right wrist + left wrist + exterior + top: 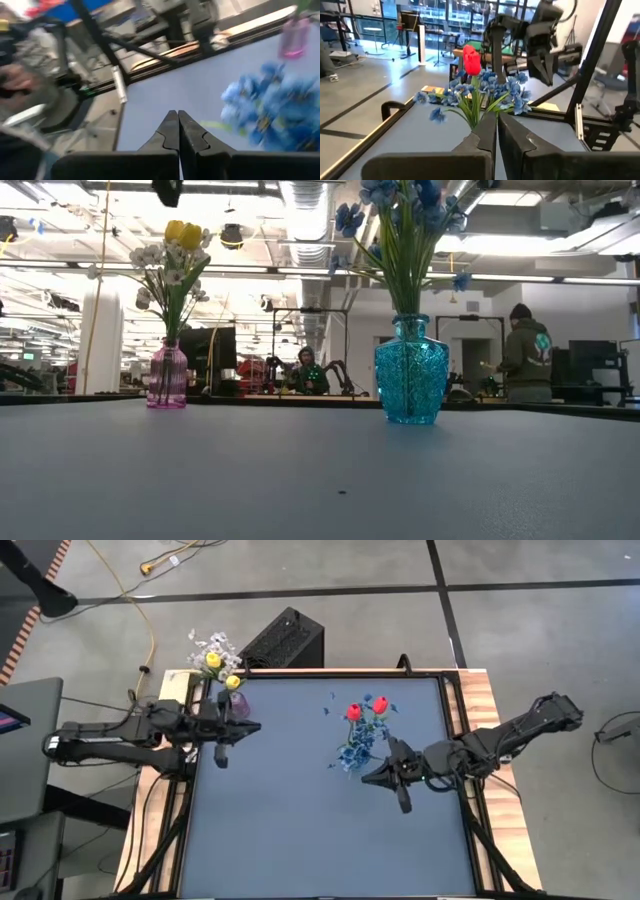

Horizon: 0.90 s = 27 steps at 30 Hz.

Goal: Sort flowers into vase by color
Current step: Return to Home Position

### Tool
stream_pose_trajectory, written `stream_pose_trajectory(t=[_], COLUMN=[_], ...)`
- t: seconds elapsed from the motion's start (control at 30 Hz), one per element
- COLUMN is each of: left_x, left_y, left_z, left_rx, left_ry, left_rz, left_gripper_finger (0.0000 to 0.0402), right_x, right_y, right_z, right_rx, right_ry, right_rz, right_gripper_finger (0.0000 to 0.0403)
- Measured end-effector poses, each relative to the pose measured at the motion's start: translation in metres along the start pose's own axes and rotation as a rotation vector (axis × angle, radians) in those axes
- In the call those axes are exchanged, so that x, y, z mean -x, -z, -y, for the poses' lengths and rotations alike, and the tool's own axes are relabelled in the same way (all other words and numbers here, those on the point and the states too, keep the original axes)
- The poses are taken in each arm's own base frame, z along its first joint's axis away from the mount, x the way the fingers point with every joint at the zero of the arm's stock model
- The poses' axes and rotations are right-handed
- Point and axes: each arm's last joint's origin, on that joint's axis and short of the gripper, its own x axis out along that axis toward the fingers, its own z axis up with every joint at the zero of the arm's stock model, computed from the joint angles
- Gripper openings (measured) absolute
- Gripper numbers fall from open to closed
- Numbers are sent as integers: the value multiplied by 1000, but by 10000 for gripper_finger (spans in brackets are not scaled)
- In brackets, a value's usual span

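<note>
A pink vase [167, 375] stands on its base near the table's far left corner and holds yellow buds [213, 660] and white blossoms [150, 255] by their stems. A blue vase [411, 370] stands right of centre with blue sprigs [352, 752] and two red tulips [366, 708]. My left gripper [255, 726] hovers shut just in front of the pink vase [241, 703], holding nothing; its wrist view shows the shut fingers [495, 127] facing the blue sprigs [485, 92]. My right gripper [366, 778], also shut and empty [178, 120], sits beside the blue vase on its near side.
A black box [285, 638] stands just beyond the table's far edge. Wooden rails [478, 710] line the table's sides. The near half of the dark table top [320, 840] lies open. People [523, 350] are in the room behind the table.
</note>
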Motion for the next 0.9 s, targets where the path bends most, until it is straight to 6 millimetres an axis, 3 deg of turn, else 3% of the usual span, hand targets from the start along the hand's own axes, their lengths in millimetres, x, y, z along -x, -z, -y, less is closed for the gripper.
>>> stream_pose_trajectory(t=[0.2, 0.4, 0.7, 0.9], left_x=[21, 35, 37, 36], left_y=[19, 29, 60, 81], left_z=[-5, -8, -12, -15], left_rx=[53, 68, 90, 138], left_ry=[-42, -54, -62, -77], left_rz=[45, 75, 22, 8], left_gripper_finger=[1, 0, 0, 0], right_x=[8, 26, 38, 41], right_y=[33, 49, 86, 100], right_z=[21, 35, 70, 89], right_rx=[17, 22, 4, 3], right_ry=[-41, -58, 1, 45], right_rz=[6, 49, 104, 153], right_gripper_finger=[17, 17, 17, 17])
